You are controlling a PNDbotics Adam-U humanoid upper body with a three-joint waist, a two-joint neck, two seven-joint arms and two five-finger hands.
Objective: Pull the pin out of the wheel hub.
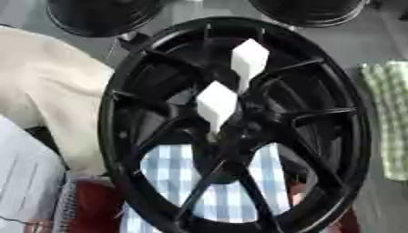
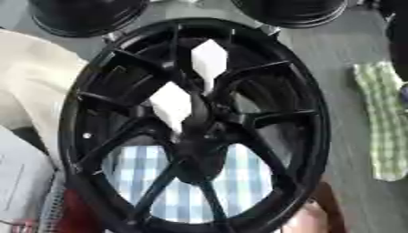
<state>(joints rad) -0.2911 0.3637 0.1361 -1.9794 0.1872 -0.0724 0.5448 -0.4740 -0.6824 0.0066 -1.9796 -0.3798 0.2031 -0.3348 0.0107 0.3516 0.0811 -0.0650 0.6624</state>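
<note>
The black wheel (image 1: 239, 123) lies flat, filling the view. Two white blocks (image 1: 216, 105) sit at its hub; the pin is indistinguishable. Blue checked cloth (image 1: 171, 170) shows behind the spokes. Neither robot hand is visible.

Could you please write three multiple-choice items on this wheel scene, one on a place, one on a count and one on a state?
1. Where does the blue-and-white checked cloth show?
A. Through the lower spokes of the black wheel
B. Draped over the wheel's top rim
C. Far right, apart from the wheel

2. How many white diamond-shaped pieces show near the hub?
A. One
B. Two
C. Four

3. Is a robot hand touching the wheel?
A. Yes, the left hand
B. Yes, both hands
C. No robot hand is in view

Answers:
1 A, the checks appear between the lower spokes.
2 B, an upper white piece and a lower white piece stand near the hub.
3 C, neither eye view shows a robot hand.
</note>
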